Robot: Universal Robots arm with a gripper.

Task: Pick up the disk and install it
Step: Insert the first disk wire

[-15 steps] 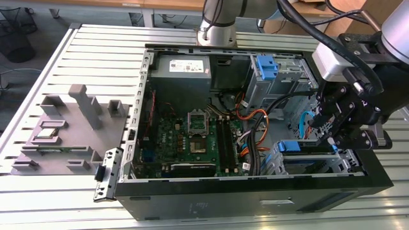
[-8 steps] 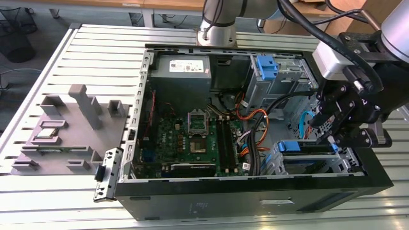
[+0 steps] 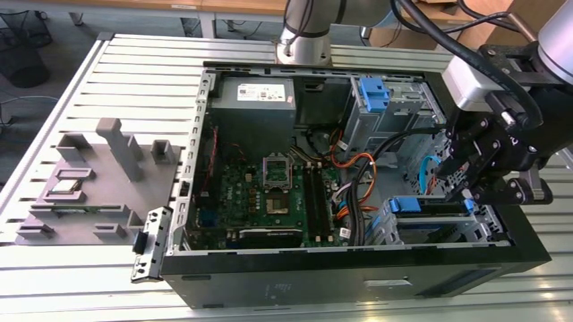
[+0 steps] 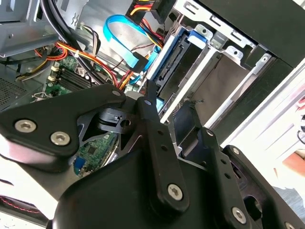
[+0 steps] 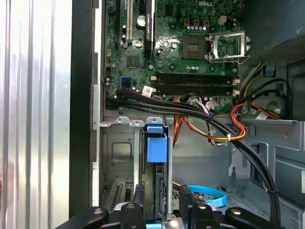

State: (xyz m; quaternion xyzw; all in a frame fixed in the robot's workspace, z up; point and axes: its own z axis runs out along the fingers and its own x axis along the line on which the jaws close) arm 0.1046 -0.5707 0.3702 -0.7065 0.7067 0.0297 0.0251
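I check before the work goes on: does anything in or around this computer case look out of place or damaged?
Two things. The processor socket stands open and bare, without a cooler. A silver bracket leans tilted outside the case, at the exterior view's left. No damage shows.

computer case (image 3: 358, 282): on the table (image 3: 143, 67).
fixture (image 3: 90, 188): on the table, at the exterior view's left of the computer case.
motherboard (image 3: 268, 194): inside the computer case, beside the power-supply box (image 3: 255, 100).
disk (image 3: 421, 205): in the drive bay (image 3: 492, 218), at the computer case's end on the exterior view's right.
pincer (image 3: 463, 190): above the drive bay, over the disk.
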